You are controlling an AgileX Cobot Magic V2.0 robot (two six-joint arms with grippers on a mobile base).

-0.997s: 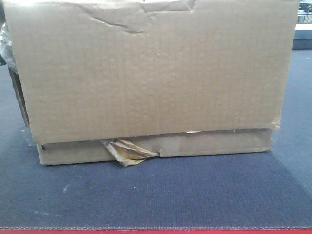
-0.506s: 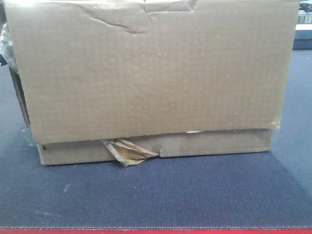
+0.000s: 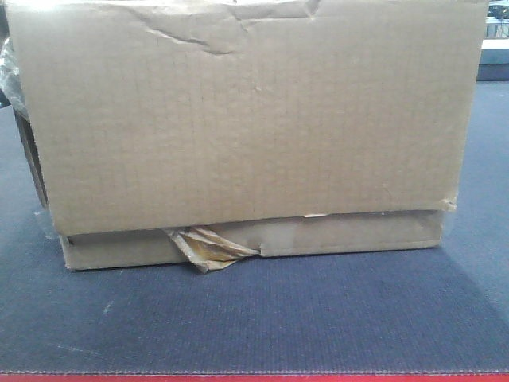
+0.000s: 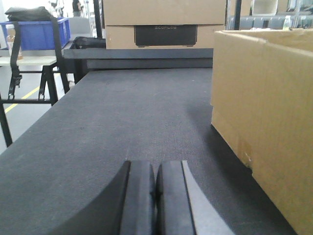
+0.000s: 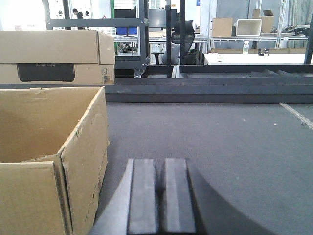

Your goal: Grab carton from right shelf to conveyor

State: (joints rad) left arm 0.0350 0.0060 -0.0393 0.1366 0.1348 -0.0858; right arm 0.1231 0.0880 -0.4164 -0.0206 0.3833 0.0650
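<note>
A large brown open-topped carton point(image 3: 246, 119) stands on the dark grey conveyor belt point(image 3: 254, 318) and fills most of the front view. Its lower edge has torn tape point(image 3: 208, 248). In the left wrist view the carton point(image 4: 264, 112) is to the right of my left gripper point(image 4: 156, 169), which is shut and empty, low over the belt. In the right wrist view the carton point(image 5: 49, 156) is to the left of my right gripper point(image 5: 161, 166), also shut and empty. Neither gripper touches the carton.
A second carton with a black label point(image 4: 165, 24) stands on a dark shelf behind the belt and also shows in the right wrist view point(image 5: 54, 56). A blue crate point(image 4: 36, 32) on a stand sits far left. Racks and white tables point(image 5: 254, 56) lie behind.
</note>
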